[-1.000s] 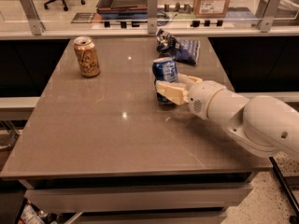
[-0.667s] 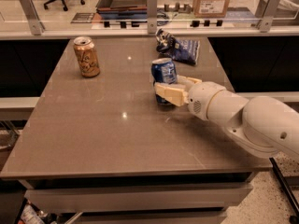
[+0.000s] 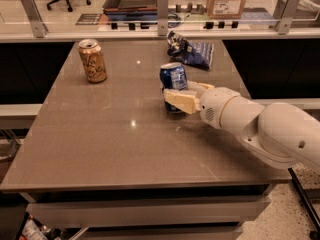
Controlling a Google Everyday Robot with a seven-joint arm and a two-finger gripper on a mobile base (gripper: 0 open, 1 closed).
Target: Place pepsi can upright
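The pepsi can [image 3: 173, 77], blue with white markings and a silver top, stands upright on the brown table [image 3: 100, 134], right of centre. My gripper [image 3: 179, 95] comes in from the right on the white arm [image 3: 260, 126]. Its tan fingers [image 3: 181, 102] sit on either side of the can's lower half and are closing on it. The can's base shows just below the near finger and rests on the table.
A gold-tan can [image 3: 93, 60] stands upright at the back left. A dark blue foil snack bag [image 3: 192, 50] lies at the back, just behind the pepsi can. A glass-panelled rail [image 3: 160, 31] runs along the table's far edge.
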